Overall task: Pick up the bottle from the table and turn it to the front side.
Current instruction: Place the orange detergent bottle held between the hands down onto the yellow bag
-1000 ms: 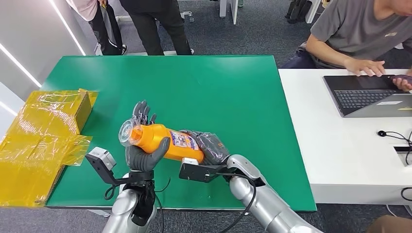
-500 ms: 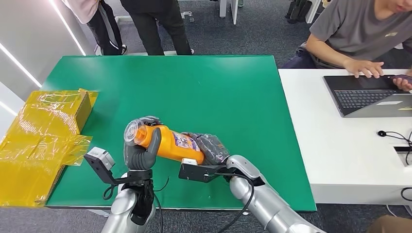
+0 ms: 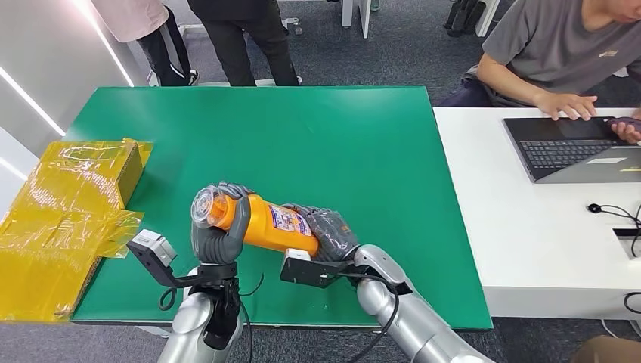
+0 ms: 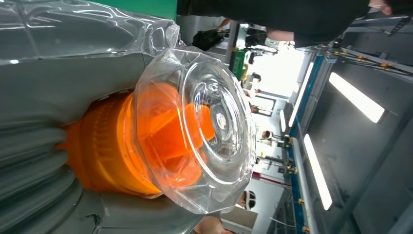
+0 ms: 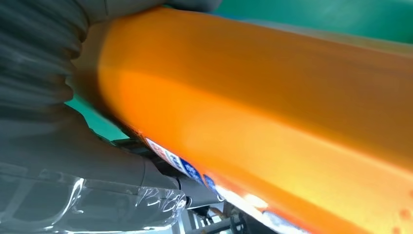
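Plainly, the orange bottle (image 3: pixel 261 221) lay sideways at lower centre of the head view, lifted off the green surface (image 3: pixel 363 144). Left hand (image 3: pixel 219 231) fingers wrapped the neck behind the clear cap (image 4: pixel 204 129); right hand (image 3: pixel 329 231) gripped the base. Risk: smooth body could slip and drop during turning if either grip loosened, or the label could end misaligned.

Left edge: a crinkled yellow plastic-wrapped box (image 3: pixel 72 208) lay on the green desk (image 3: pixel 340 144).
White side desk (image 3: pixel 514 227): an open grey laptop (image 3: pixel 574 147) under a seated person's hands (image 3: pixel 567 103).
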### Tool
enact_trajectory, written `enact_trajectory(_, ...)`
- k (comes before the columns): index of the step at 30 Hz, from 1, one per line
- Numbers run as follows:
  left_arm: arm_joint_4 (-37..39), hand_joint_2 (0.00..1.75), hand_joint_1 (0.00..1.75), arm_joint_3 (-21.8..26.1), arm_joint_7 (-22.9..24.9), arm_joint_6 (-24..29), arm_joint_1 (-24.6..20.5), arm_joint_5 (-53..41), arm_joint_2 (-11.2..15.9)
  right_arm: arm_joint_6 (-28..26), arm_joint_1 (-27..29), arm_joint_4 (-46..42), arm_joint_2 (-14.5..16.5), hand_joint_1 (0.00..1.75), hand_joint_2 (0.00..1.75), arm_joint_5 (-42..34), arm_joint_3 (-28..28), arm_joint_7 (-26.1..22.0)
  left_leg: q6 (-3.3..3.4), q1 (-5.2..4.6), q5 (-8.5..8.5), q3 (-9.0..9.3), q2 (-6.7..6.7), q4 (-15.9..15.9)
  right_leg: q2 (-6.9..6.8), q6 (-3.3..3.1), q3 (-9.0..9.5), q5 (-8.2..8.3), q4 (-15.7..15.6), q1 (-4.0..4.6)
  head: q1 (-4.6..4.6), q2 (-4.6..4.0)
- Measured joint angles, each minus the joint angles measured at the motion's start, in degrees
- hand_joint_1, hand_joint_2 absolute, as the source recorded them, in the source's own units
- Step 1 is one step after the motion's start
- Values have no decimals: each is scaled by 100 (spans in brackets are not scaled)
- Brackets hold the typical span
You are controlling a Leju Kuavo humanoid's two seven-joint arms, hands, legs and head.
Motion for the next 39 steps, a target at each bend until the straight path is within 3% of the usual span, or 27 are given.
enact_trajectory(5, -41, 175, 175, 0, 2, 19, 8, -11, -6, -242, 209, -324, 83, 0, 175, -541, -124, -261, 0, 0, 0, 0, 1, 0, 0, 0, -2, 0, 0, 0, -1, 0)
enact_trajectory(10, -41, 175, 175, 0, 2, 75, 9, 20, -5, 208, 433, -770, 149, 0, 175, -1991, -366, -696, 0, 0, 0, -1, 1, 0, 0, 0, -3, -1, 0, 0, -1, 0)
enact_trajectory(21, -72, 175, 175, 15, 2, 53, 26, 14, 4, 110, 820, -1613, 137, 0, 175, -3304, -499, -1305, 0, 0, 0, -1, 1, 0, 0, 0, -2, -1, -1, 0, -1, 0)
enact_trajectory(28, -287, 175, 175, 152, 2, 286, 31, -218, 33, -230, 1013, -2003, 91, 0, 175, -3521, -404, -1468, 0, 0, 0, -1, 1, -1, 0, 0, -3, -1, 0, 0, 0, 0)
enact_trajectory(34, -438, 175, 175, 166, 2, 966, 23, -975, 258, -366, 1226, -2205, 40, 0, 175, -3716, -397, -1636, 0, 1, 0, 0, 1, -1, 0, 0, -2, -1, 0, 1, 1, 0)
enact_trajectory(39, -680, 175, 175, 152, 3, 2735, -21, -2579, 695, -397, 1544, -2515, -10, 0, 175, -3731, -398, -1716, -1, 1, -1, -1, 7, -2, 6, -1, -7, -2, 1, 1, -1, 0)
